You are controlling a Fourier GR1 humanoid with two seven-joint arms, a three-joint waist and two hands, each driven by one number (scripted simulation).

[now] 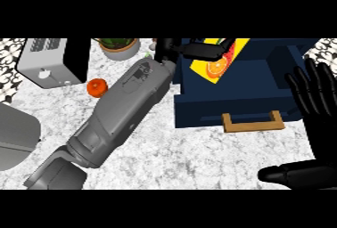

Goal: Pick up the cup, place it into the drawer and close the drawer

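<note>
My left hand (197,48) is curled round the yellow cup (220,60), printed with orange slices, above the open navy drawer (230,95). The drawer's wooden handle (253,122) faces me. My right hand (316,111) rests open at the right edge, fingers up. On the marble counter (197,156): an orange fruit (96,87), a toaster (49,62) and a potted plant (118,46) at the far edge.

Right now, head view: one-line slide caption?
Left hand holds the yellow orange-patterned cup over the open navy drawer; right hand rests open at right.
</note>
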